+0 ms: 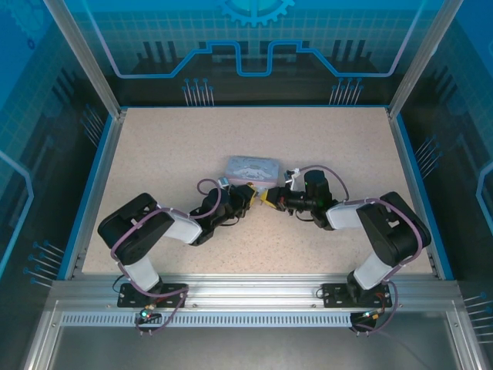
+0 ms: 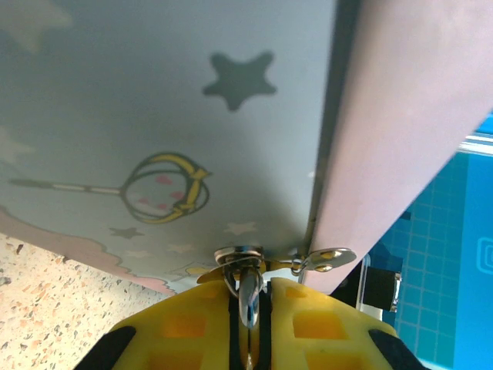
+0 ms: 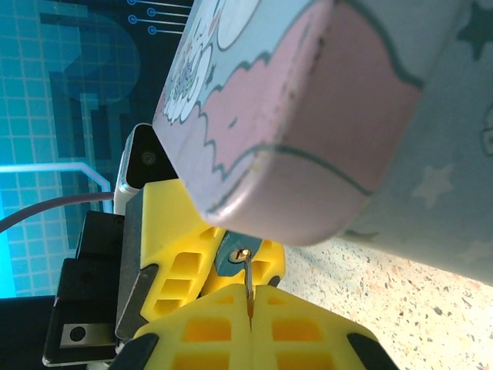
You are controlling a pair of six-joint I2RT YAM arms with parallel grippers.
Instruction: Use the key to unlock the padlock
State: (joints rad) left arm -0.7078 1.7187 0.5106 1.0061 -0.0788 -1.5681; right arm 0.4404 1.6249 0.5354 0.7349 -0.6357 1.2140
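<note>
Yellow fingers (image 3: 200, 331) of the right jaws are pinching the key (image 3: 248, 277) tightly, its tip touching the teal padlock (image 3: 229, 260). Just beyond, the left jaws are clamping narrowly on the padlock, which is hanging at the metal hasp (image 2: 239, 254) of the cartoon-printed tin (image 3: 323, 116). Behind, the tin is resting on the speckled bench (image 1: 154, 154), near its middle.

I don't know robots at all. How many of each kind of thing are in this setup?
Robot arms: 2
Tin box: 1
Padlock: 1
Key: 1
Total: 5
</note>
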